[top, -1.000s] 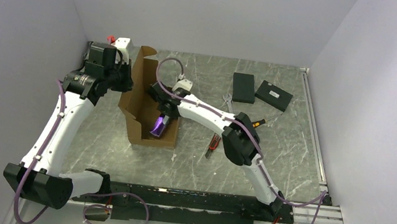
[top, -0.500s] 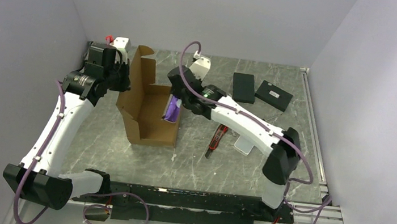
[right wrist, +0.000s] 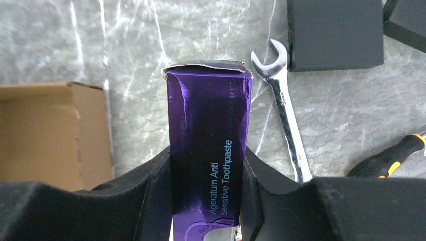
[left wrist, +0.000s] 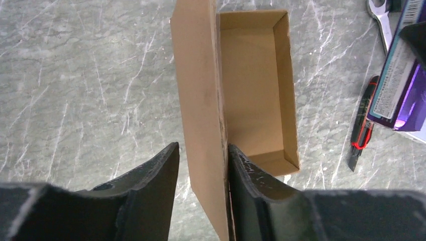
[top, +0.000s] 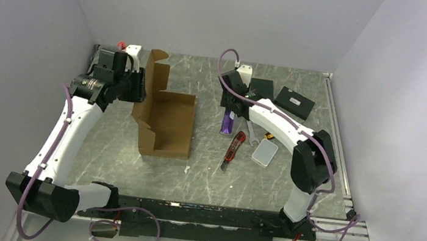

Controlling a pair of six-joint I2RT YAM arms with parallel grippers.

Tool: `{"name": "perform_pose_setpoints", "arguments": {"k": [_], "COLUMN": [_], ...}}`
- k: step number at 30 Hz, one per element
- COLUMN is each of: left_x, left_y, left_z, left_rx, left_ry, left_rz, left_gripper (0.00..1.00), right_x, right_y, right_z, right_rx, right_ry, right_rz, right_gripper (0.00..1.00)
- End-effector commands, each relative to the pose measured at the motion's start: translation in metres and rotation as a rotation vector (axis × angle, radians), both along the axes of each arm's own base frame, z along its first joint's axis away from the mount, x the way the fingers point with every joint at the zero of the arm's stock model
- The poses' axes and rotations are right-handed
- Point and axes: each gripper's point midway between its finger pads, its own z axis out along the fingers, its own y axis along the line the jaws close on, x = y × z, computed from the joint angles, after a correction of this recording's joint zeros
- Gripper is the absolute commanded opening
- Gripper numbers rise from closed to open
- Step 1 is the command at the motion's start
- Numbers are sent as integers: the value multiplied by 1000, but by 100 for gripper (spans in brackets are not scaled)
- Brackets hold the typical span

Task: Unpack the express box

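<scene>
The left gripper [left wrist: 202, 148] has its two fingers opening around the flap [left wrist: 198, 90] of the brown cardboard box [left wrist: 253, 85], letting go of that flap as it stands up on edge. The flap runs straight out from between the fingers, and the pad on one side is pressed right against the cardboard (the other side has a clear gap). The open tray of the box sits on the grey marbled table [left wrist: 75, 75] just past those fingers and a bit to one side, its plain cardboard floor in view. Over on the other arm, the right gripper [right wrist: 207, 153] is clamped on a purple toothpaste carton [right wrist: 208, 120], one finger on each long side, with the carton's end sticking out beyond the fingertips. From the top camera the carton hangs well clear of the box, off to its right. On the table past the right fingers lies a silver wrench [right wrist: 285, 108], just beside the carton's far end, and further out sit two black boxes [right wrist: 334, 32]. A screwdriver handle [right wrist: 389, 155], black with yellow, pokes in off to the side of those fingers. Back toward the arm bases from that gripper there's a red box cutter [top: 232, 150] and a small clear plastic case [top: 263, 152], near each other on the table.
</scene>
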Motion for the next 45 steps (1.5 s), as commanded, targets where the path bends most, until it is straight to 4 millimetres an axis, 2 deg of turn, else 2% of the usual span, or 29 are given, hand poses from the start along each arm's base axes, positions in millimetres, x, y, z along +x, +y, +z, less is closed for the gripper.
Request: {"name": "perform_pose_setpoints", "arguments": {"k": [1, 7, 9, 20, 26, 30, 33, 38, 41, 42, 43, 45], "left_x": [-2, -4, -4, -9, -17, -25, -33, -46, -53, -55, -57, -63], "left_y": [-4, -6, -6, -17, -23, -26, -28, -27, -24, -23, -22, -21], "left_z": [9, 6, 7, 27, 51, 75, 96, 126, 140, 144, 148, 158], "left_rx": [-17, -19, -20, -71, -108, -137, -163, -193, -203, -207, -209, -218], "left_ry": [-1, 9, 9, -43, -92, -145, -196, -293, -354, -375, -397, -441], "left_rz": [-23, -32, -36, -91, -124, -141, -150, -149, -134, -130, -126, -125], "left_gripper": [47, 55, 56, 70, 73, 74, 76, 79, 82, 89, 90, 91], "right_x": [6, 20, 27, 79, 90, 93, 94, 92, 85, 82, 77, 64], "right_y": [6, 3, 3, 5, 5, 5, 7, 4, 0, -2, -3, -6], "right_z": [-10, -34, -44, -70, -83, -88, -86, -68, -46, -36, -28, 2], "right_rx": [-50, -95, -110, -139, -172, -169, -166, -175, -168, -161, -153, -116], "right_ry": [34, 69, 83, 104, 116, 129, 137, 133, 110, 99, 91, 55], "right_rz": [93, 97, 95, 105, 118, 126, 137, 134, 137, 138, 142, 152], "right_gripper": [42, 43, 43, 45, 50, 57, 68, 74, 80, 81, 82, 83]}}
